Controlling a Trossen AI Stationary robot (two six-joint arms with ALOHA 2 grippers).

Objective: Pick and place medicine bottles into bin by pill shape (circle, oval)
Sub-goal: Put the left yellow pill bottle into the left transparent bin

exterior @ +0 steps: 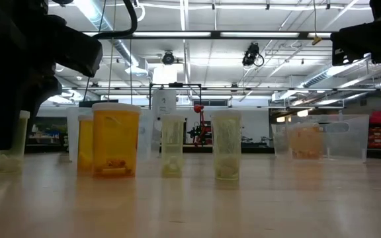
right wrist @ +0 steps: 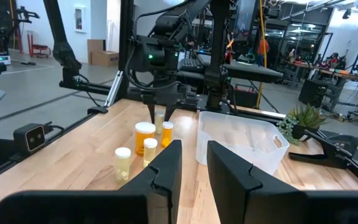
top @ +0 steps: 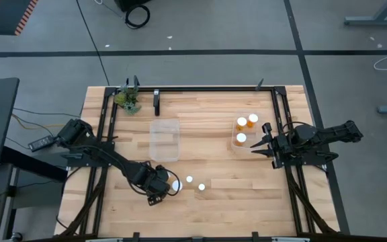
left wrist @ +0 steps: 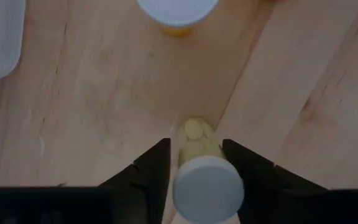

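Gripper work here is on the left side: the left gripper (left wrist: pixel 195 163) is lowered to the table (top: pixel 234 198) near its front edge, and its two dark fingers (left wrist: pixel 153 169) straddle a small pale bottle (left wrist: pixel 199 167) with a white cap. Whether the fingers already press on the bottle or only flank it cannot be told. Just beyond it stands a larger amber bottle (left wrist: pixel 178 14) with a white cap. In the high view two more white-capped bottles (top: pixel 189 180) stand a little to the right of that gripper. An empty clear tub (top: pixel 164 138) sits farther back at the middle of the table. A second clear tub (top: pixel 237 140) to the right holds three amber bottles (top: pixel 241 124). The right gripper (top: pixel 259 140) waits just beside that tub, partly open and holding nothing.
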